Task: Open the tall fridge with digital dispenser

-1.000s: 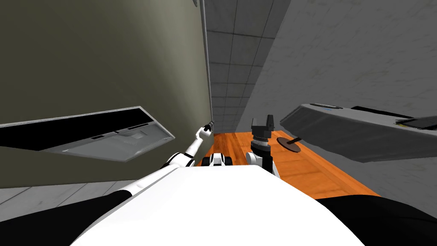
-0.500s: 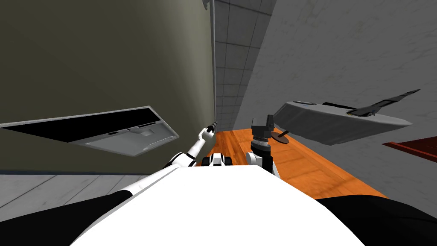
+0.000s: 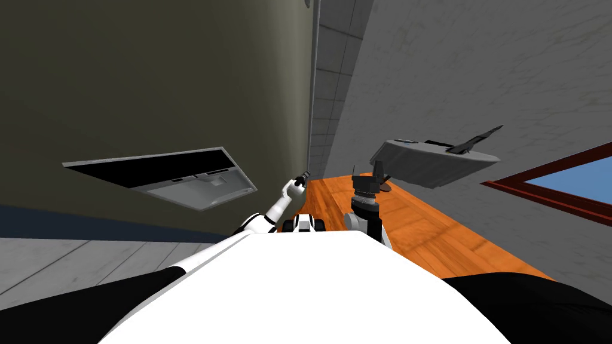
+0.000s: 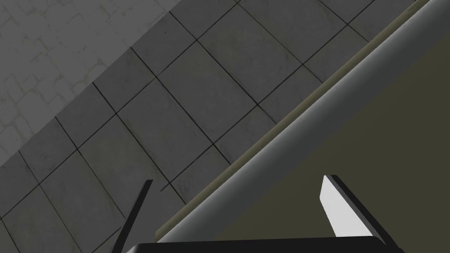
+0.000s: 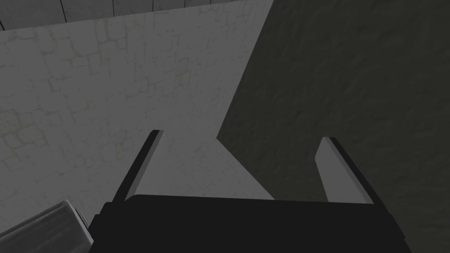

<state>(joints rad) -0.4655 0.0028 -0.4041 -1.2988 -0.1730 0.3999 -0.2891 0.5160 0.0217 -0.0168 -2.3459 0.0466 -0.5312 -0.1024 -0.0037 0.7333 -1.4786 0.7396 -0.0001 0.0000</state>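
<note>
The fridge door (image 3: 179, 89) is a broad olive-grey face with a recessed dispenser panel (image 3: 179, 179) set in it. A thin grey bar handle (image 3: 312, 89) runs along the door's edge. My left gripper (image 3: 305, 175) is at that edge, low on the bar. In the left wrist view the handle (image 4: 307, 114) passes slantwise between the two fingers of the left gripper (image 4: 238, 178), which stands open with a gap on either side of the bar. My right gripper (image 3: 369, 174) is raised beside it, away from the door; the right gripper (image 5: 241, 134) is open and empty.
An orange wooden floor (image 3: 430, 233) stretches ahead to the right. A grey flat-topped object (image 3: 430, 161) on a round foot stands by the right wall, just beyond my right hand. A red-framed window (image 3: 556, 185) is further right. Grey tiles (image 3: 331, 89) lie past the door's edge.
My view has turned: the door's edge and the grey object have slid across the picture and the window has come into sight. My left hand stays at the handle.
</note>
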